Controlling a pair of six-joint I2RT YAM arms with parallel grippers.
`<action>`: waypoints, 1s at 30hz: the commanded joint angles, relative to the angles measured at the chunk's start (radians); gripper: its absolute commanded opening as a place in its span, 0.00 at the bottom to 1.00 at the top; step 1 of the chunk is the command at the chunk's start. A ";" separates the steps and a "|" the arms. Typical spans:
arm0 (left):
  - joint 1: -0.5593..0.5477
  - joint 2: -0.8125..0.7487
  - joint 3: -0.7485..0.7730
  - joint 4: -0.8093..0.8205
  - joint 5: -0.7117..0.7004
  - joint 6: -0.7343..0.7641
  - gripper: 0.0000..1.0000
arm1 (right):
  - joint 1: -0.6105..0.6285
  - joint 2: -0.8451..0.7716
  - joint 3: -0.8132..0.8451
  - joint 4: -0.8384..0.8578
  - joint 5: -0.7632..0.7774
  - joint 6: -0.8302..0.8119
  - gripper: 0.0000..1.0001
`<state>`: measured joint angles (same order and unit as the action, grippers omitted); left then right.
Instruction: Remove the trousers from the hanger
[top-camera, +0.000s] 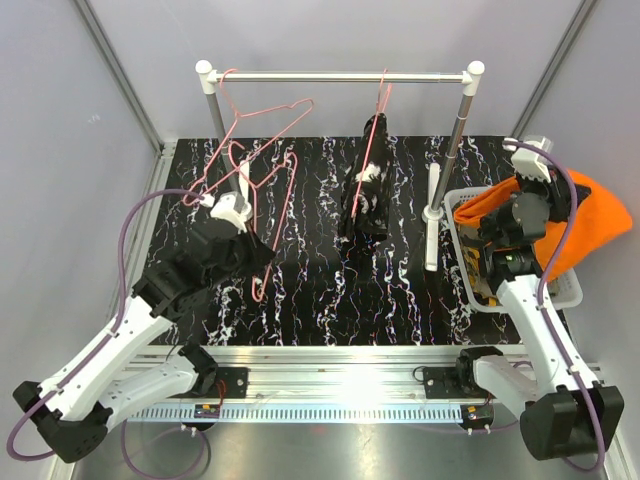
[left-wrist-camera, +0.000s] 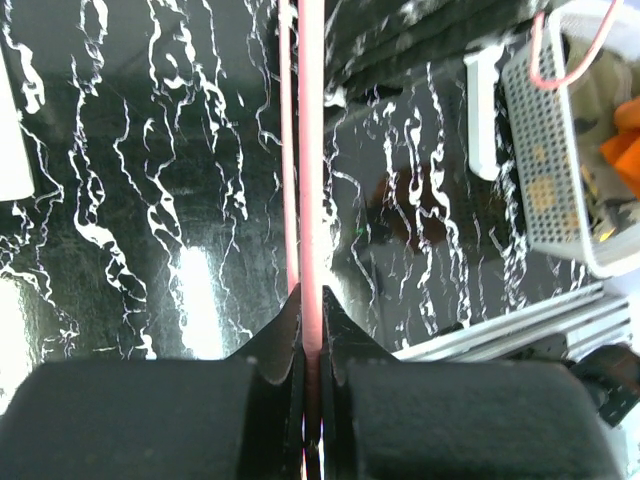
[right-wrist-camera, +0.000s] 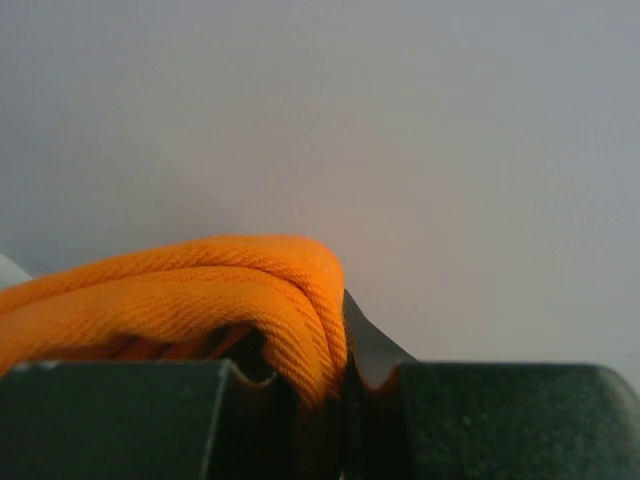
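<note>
The black trousers with white markings (top-camera: 368, 185) hang on a pink hanger from the rail (top-camera: 340, 76). My left gripper (top-camera: 262, 258) is shut on the wire of an empty pink hanger (top-camera: 285, 195) well above the table; the wire (left-wrist-camera: 311, 150) runs straight out between the jaws of the left gripper (left-wrist-camera: 312, 310). My right gripper (top-camera: 540, 195) is shut on the orange trousers (top-camera: 590, 225) and holds them above the white basket (top-camera: 455, 235). The wrist view shows a fold of the orange trousers (right-wrist-camera: 200, 290) pinched in the right gripper (right-wrist-camera: 335, 330). Camouflage cloth (top-camera: 470, 268) lies in the basket, mostly hidden.
A second empty pink hanger (top-camera: 270, 115) hangs at the rail's left end. The rack's right post (top-camera: 458, 140) and white foot (top-camera: 432, 215) stand just left of the basket (left-wrist-camera: 555, 170). Grey walls close in the sides. An aluminium rail (top-camera: 330, 385) runs along the near edge.
</note>
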<state>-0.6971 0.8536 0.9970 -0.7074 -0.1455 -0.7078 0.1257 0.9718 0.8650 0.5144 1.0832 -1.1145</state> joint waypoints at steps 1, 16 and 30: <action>-0.001 -0.031 -0.046 0.066 0.056 0.045 0.00 | -0.021 -0.097 0.009 0.337 -0.009 -0.108 0.00; -0.001 -0.068 -0.181 0.140 0.165 0.156 0.00 | -0.032 -0.271 -0.081 0.251 -0.126 -0.429 0.00; -0.001 -0.162 -0.068 0.048 0.219 0.260 0.00 | -0.047 -0.090 -0.359 0.147 -0.405 -0.162 0.03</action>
<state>-0.6971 0.7132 0.8528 -0.6708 0.0597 -0.5014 0.0811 0.8234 0.4480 0.5861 0.7742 -1.3495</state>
